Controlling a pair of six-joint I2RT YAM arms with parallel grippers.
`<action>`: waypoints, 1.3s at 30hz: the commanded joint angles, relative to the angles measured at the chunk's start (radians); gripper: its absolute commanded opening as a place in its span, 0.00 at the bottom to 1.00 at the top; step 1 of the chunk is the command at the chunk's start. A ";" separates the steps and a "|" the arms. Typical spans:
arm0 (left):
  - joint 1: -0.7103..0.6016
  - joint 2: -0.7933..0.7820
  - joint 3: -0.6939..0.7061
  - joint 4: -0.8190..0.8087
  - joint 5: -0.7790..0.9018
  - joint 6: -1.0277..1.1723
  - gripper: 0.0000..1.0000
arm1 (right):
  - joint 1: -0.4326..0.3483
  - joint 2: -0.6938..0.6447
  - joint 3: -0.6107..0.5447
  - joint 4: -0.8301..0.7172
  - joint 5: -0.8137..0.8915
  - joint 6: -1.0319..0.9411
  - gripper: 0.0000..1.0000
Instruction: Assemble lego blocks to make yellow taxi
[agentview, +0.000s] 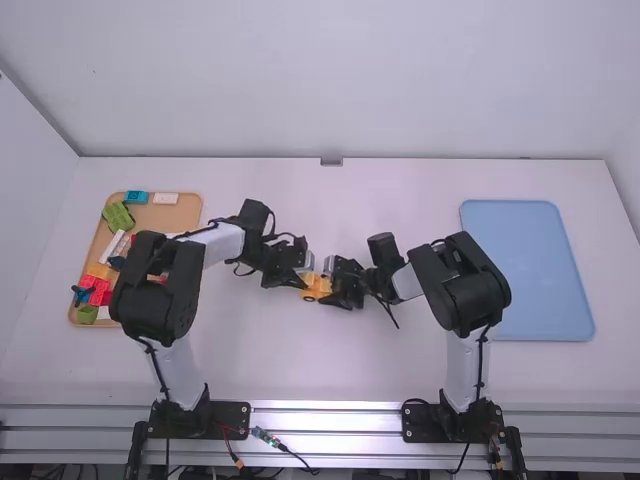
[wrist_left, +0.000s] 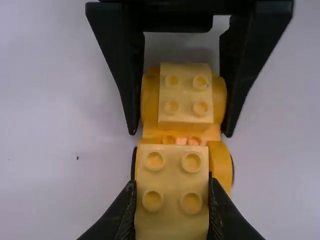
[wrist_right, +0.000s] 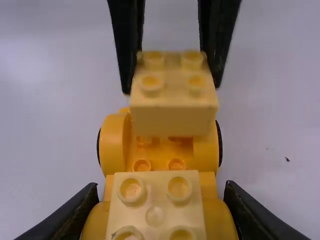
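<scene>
In the high view my left gripper (agentview: 304, 272) and my right gripper (agentview: 330, 284) meet over the yellow-orange wheeled base (agentview: 316, 287) near mid-table. The left gripper (wrist_left: 172, 189) is shut on a pale yellow 2x2-stud block (wrist_left: 172, 192). In the right wrist view this block (wrist_right: 172, 117) hangs over one end of the base (wrist_right: 155, 157), partly covering it; whether they touch I cannot tell. The right gripper (wrist_right: 159, 192) is shut on the base's other end, a finger on each side, where a second pale yellow block (wrist_right: 155, 207) sits.
An orange-tan tray (agentview: 180, 215) at the left holds several blocks, among them a green one (agentview: 117, 217), a blue one (agentview: 136, 197) and red ones (agentview: 98, 288); the left arm passes above part of it. A blue tray (agentview: 540, 270) lies at the right.
</scene>
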 joint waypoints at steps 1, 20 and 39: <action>-0.026 -0.002 -0.036 0.012 -0.040 -0.066 0.02 | -0.001 0.016 -0.006 -0.019 -0.015 -0.020 0.45; -0.080 -0.132 -0.230 0.288 -0.148 -0.171 0.02 | -0.012 0.016 -0.006 -0.023 -0.014 -0.017 0.47; -0.095 -0.132 -0.154 0.095 -0.143 -0.124 0.02 | -0.012 0.016 -0.006 -0.020 -0.014 -0.018 0.51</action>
